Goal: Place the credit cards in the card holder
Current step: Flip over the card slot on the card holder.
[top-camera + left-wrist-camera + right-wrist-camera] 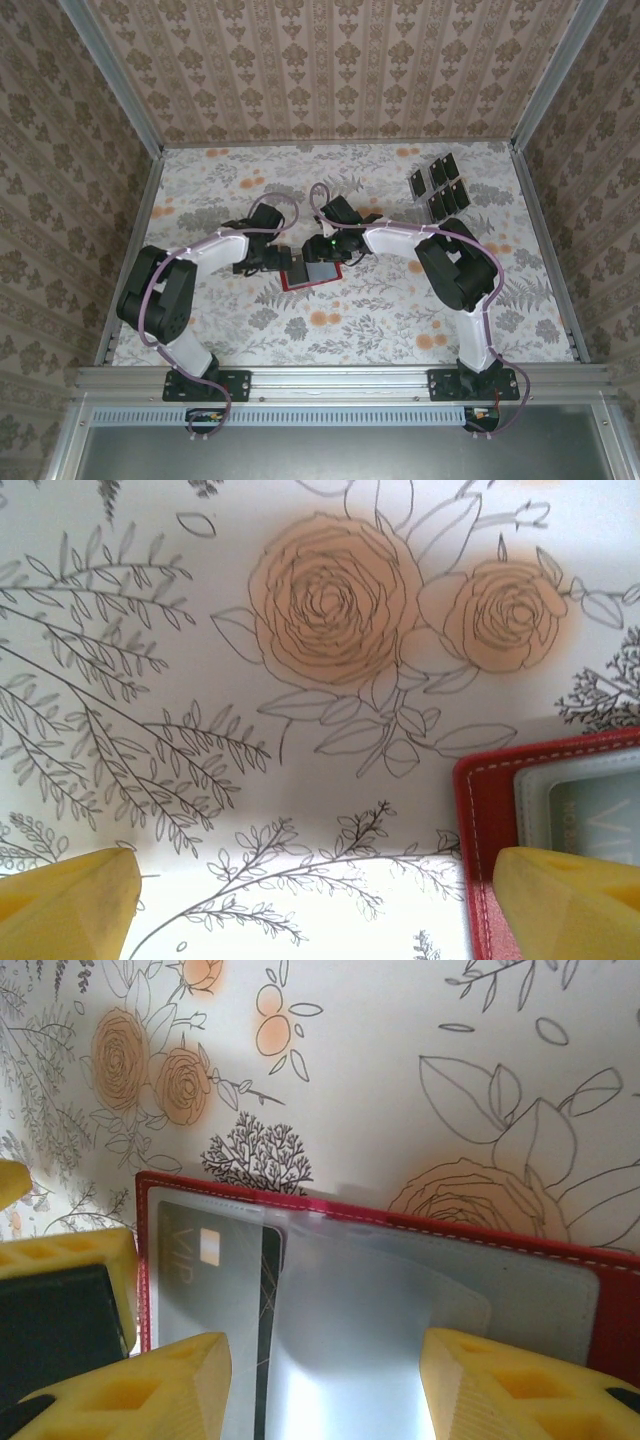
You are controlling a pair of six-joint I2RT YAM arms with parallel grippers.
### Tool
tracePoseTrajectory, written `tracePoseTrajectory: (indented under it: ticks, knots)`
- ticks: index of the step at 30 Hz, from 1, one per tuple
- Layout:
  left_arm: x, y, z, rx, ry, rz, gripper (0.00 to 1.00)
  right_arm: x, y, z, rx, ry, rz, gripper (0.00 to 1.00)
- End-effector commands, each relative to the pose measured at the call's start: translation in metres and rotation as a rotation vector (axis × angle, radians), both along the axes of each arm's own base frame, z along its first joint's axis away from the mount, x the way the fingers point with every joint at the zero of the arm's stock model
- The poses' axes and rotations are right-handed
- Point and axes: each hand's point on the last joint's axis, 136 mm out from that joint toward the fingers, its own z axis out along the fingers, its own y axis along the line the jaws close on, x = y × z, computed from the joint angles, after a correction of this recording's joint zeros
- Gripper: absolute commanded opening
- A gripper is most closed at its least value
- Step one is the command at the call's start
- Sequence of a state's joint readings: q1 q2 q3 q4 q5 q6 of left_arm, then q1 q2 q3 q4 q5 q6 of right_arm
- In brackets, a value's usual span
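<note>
The card holder (312,273) lies open mid-table, red-bordered with a greyish pocketed inside (420,1290). One dark card marked VIP (205,1270) sits in its left pocket under clear plastic. Several black credit cards (440,184) lie in rows at the back right. My right gripper (330,252) hangs over the open holder, its jaws apart (325,1390) with only the clear pockets between them. My left gripper (272,262) stands wide open (320,910) at the holder's left edge (490,820), its right finger (570,900) over the red border and its left finger (65,905) over the tablecloth.
The table carries a flower-print cloth (400,320), with patterned walls on three sides and a metal rail (340,378) along the near edge. The left arm's yellow finger (65,1260) sits close beside my right gripper's left finger (130,1390).
</note>
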State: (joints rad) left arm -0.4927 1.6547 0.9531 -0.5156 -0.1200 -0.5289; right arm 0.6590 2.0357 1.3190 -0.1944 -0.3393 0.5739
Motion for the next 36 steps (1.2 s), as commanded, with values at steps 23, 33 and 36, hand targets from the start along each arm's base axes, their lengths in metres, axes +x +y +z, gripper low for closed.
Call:
tracePoseTrajectory:
  ticks: [23,33,36]
  knots:
    - [-0.04,-0.069,0.041,-0.236,-0.211,-0.072,1.0,-0.02,-0.004,-0.022,-0.009,0.125,-0.075,0.56]
    - [-0.048,-0.087,0.043,-0.261,-0.273,-0.103,1.0,-0.02,-0.002,-0.022,0.004,0.135,-0.08,0.56]
    - [-0.054,-0.086,0.039,-0.263,-0.271,-0.095,1.0,-0.021,-0.001,-0.022,0.005,0.136,-0.078,0.56]
